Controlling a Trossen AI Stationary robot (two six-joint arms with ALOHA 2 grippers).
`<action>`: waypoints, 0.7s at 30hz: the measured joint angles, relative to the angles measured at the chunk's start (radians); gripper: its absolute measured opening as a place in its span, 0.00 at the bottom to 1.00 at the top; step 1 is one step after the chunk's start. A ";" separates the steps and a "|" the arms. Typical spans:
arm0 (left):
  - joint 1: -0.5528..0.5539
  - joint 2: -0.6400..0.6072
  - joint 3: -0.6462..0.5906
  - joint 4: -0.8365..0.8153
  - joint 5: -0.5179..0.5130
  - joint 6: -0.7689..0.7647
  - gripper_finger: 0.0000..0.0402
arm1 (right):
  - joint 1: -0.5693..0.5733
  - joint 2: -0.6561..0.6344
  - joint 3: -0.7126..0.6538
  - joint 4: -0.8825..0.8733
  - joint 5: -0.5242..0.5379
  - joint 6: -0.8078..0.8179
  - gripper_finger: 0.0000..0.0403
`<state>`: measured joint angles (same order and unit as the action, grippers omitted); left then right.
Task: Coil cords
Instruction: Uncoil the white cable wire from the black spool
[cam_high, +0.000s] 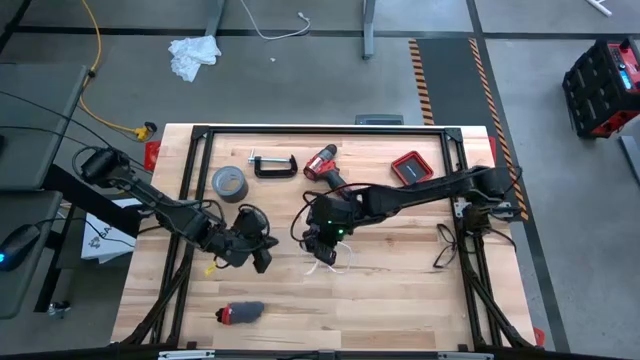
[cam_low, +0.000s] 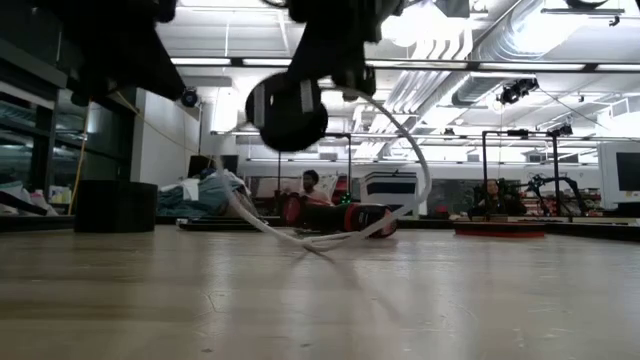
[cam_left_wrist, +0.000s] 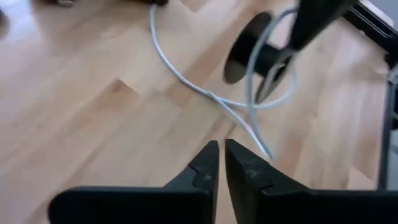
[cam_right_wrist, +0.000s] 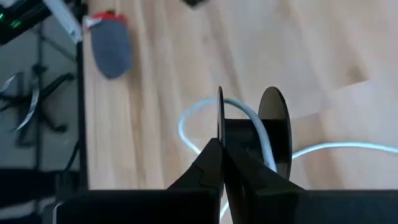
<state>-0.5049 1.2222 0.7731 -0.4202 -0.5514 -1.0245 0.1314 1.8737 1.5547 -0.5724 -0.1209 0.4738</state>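
A thin white cable (cam_high: 328, 264) runs from a small black spool made of two round discs (cam_low: 287, 110) down to the table, where a slack loop (cam_low: 318, 240) rests on the wood. My right gripper (cam_high: 322, 243), over the table's middle, is shut on the spool and holds it in the air. The spool also shows in the left wrist view (cam_left_wrist: 247, 56). My left gripper (cam_high: 257, 252) is shut and empty. It hovers just left of the spool, above the bare table, with the cable (cam_left_wrist: 186, 81) lying ahead of its fingertips (cam_left_wrist: 222, 152). My right gripper pinches the rim of one thin disc (cam_right_wrist: 220, 115) of the spool between its two fingers, coming from above. The second disc (cam_right_wrist: 274, 127) stands free beside them. The spool hangs clear of the table, its discs on edge. The cable (cam_right_wrist: 252, 121) passes over the hub and drops slack.
At the far side stand a grey tape roll (cam_high: 229, 183), a black clamp (cam_high: 272, 164), a red drill (cam_high: 325, 165) and a red tray (cam_high: 410, 168). A grey-and-red object (cam_high: 240, 314) lies near the front edge. A black cable (cam_high: 446, 246) lies at the right.
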 joint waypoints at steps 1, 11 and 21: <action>0.019 -0.007 0.000 0.000 0.002 0.020 0.09 | 0.000 -0.018 0.000 -0.006 0.017 0.003 0.00; 0.246 -0.242 0.001 0.156 0.027 0.271 0.26 | -0.001 -0.213 0.000 -0.014 0.260 -0.035 0.00; 0.431 -0.378 0.002 0.335 0.118 0.315 0.42 | -0.033 -0.296 0.000 0.220 0.195 -0.180 0.00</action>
<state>-0.0743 0.8446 0.7746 -0.0857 -0.4333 -0.7100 0.0987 1.5772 1.5547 -0.3519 0.0736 0.2936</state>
